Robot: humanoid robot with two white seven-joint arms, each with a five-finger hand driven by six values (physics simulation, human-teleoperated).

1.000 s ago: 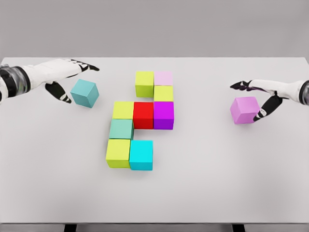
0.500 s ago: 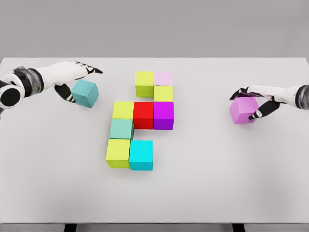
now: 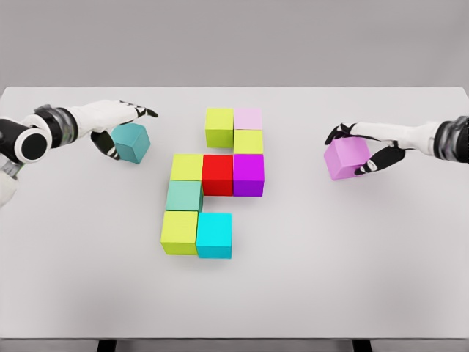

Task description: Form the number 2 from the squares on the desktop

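Violet cube is sitting in the right hand, fingers curled over its top and thumb wrapping the near side; looks like it's riding just off the white table, though that's hard to call from this angle. Over on the other side the left hand is closing around the teal cube, index finger reaching over it, thumb tucking behind. Between them, nine cubes are sitting packed together: lime, pale pink, red, purple, cyan and others.
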